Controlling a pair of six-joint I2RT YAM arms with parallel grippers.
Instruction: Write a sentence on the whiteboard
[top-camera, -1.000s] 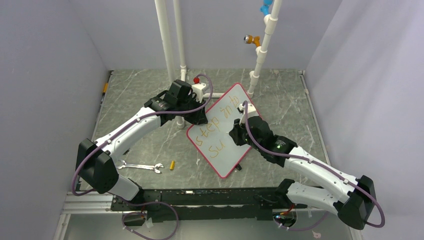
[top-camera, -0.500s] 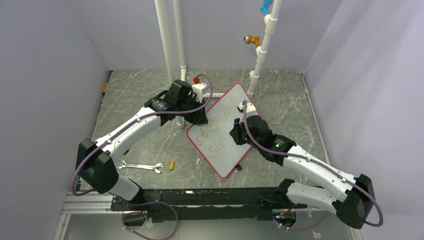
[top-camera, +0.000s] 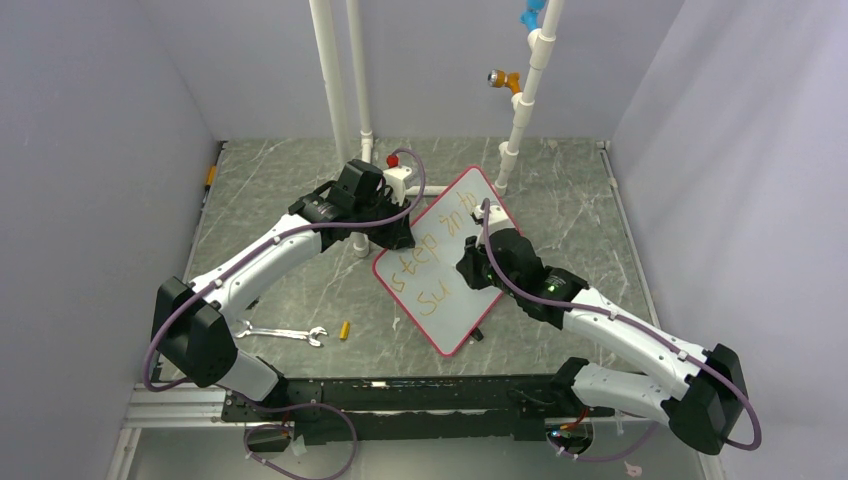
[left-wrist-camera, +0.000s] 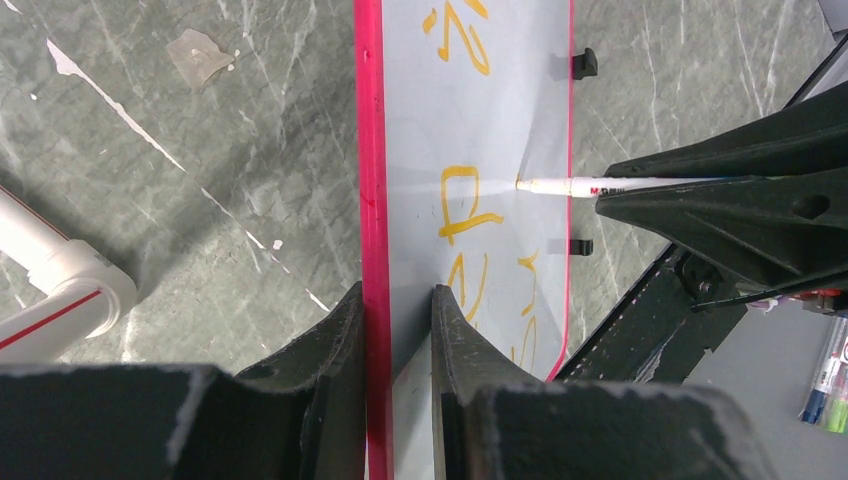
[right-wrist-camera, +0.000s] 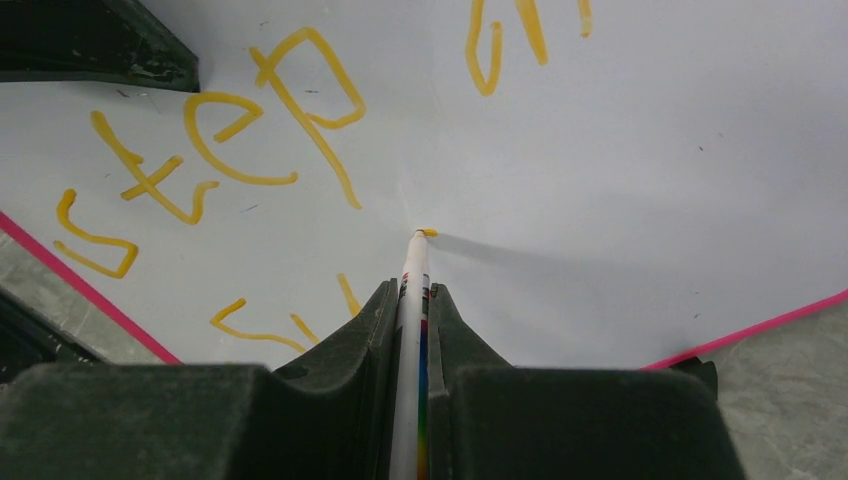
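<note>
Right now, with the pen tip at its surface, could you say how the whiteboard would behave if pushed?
The whiteboard looks thin and stiff, so probably light. Its glossy face seems slippery. Clamped at one rim by the left end effector, it may pivot under the pen.

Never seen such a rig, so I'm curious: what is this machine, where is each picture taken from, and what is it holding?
Two robot arms bolted to a marbled table. The wide picture looks down from above; the other two come from cameras on the wrists. The left fingers pinch the red rim of the whiteboard. The right fingers clamp a white marker, its tip at the board near the orange writing. A wrench and a small yellow piece lie on the table.
</note>
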